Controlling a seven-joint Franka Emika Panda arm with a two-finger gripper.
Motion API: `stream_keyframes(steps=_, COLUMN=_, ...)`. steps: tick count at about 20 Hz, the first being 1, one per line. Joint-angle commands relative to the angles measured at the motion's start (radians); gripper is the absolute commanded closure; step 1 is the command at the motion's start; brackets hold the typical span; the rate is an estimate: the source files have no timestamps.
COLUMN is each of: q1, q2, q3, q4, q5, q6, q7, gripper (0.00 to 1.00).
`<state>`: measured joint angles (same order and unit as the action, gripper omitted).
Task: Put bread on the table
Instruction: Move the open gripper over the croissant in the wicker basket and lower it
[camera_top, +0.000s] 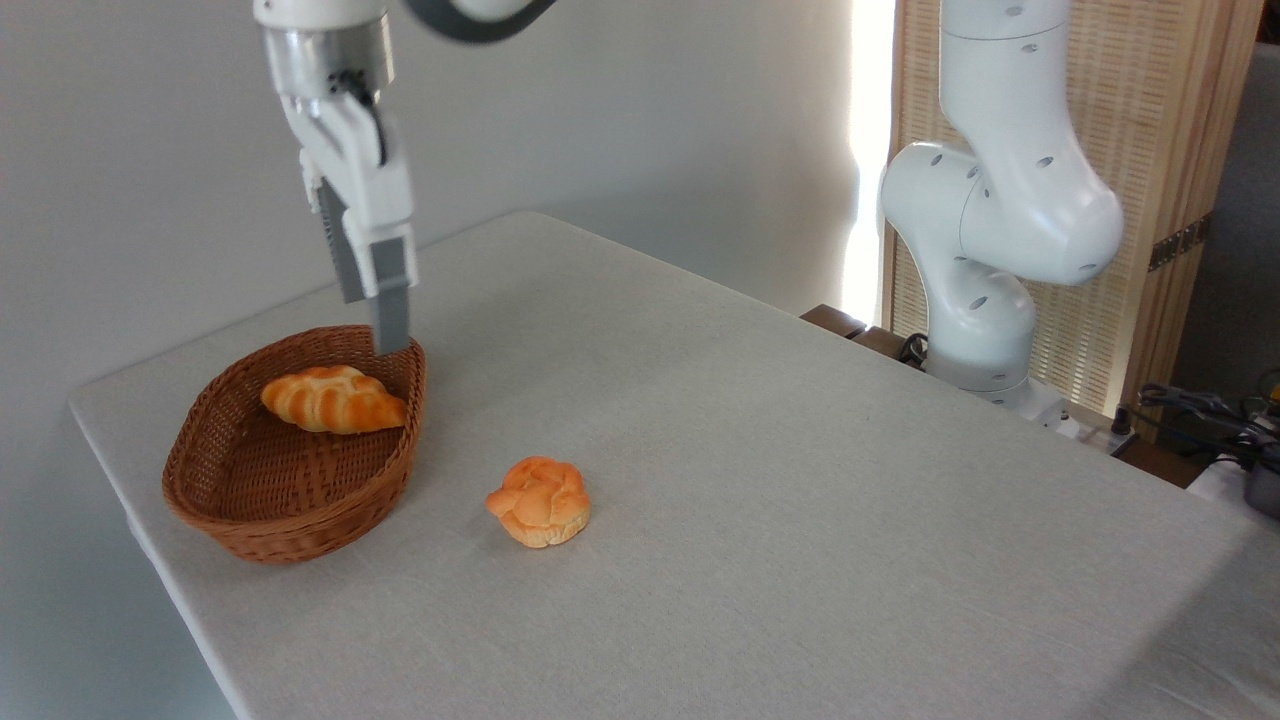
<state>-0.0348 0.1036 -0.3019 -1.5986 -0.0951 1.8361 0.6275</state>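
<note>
Hanging above the far rim of the brown oval wicker basket (290, 455), the white two-finger gripper (385, 325) is turned edge-on to the camera, so its grey fingers overlap and I cannot tell how far apart they stand; nothing is held between them. The golden-orange braided bread roll with cream stripes (333, 399) lies inside the basket toward its 1 o'clock end, close to the wall there. From the roll, the fingertips sit at about 1 o'clock, above and just beside its tapered end, not over its middle.

Dropping straight from here would likely land a finger on the wicker rim or clip the roll's tip, tipping the basket or nudging the bread against the wall instead of bracketing it. A grip on the narrow end alone could let the soft-looking roll swing or slip out. The rounder knot-shaped orange bun (539, 515) rests on the light grey-beige cloth tabletop (800, 520) at 4 o'clock of the basket; setting the roll down there risks bumping it.
</note>
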Motion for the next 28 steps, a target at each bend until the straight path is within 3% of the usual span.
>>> stream_keyframes(steps=1, q1=-0.002, q2=0.039, q3=-0.055, q4=-0.073, q5=-0.012, q6=0.168, q7=0.006, gripper=0.00)
stream_keyframes(steps=8, q1=-0.004, q2=0.146, q3=-0.196, q4=-0.201, q5=-0.012, q6=0.465, q7=0.012, gripper=0.00)
stream_keyframes(steps=13, q1=-0.004, q2=0.198, q3=-0.229, q4=-0.202, q5=-0.002, q6=0.497, q7=0.017, gripper=0.00)
stream_keyframes(steps=17, q1=-0.005, q2=0.275, q3=-0.249, q4=-0.202, q5=0.003, q6=0.607, q7=0.017, gripper=0.00)
stream_keyframes(steps=21, q1=-0.005, q2=0.297, q3=-0.252, q4=-0.201, q5=0.003, q6=0.615, q7=0.015, gripper=0.02)
stream_keyframes(steps=22, q1=-0.005, q2=0.297, q3=-0.250, q4=-0.201, q5=0.003, q6=0.617, q7=0.015, gripper=0.14)
stream_keyframes(steps=24, q1=-0.005, q2=0.297, q3=-0.252, q4=-0.199, q5=0.003, q6=0.615, q7=0.014, gripper=0.52)
stream_keyframes(steps=26, q1=-0.004, q2=0.297, q3=-0.252, q4=-0.198, q5=0.003, q6=0.615, q7=0.015, gripper=0.71)
stream_keyframes(steps=28, q1=-0.004, q2=0.297, q3=-0.252, q4=-0.196, q5=0.003, q6=0.615, q7=0.014, gripper=0.76)
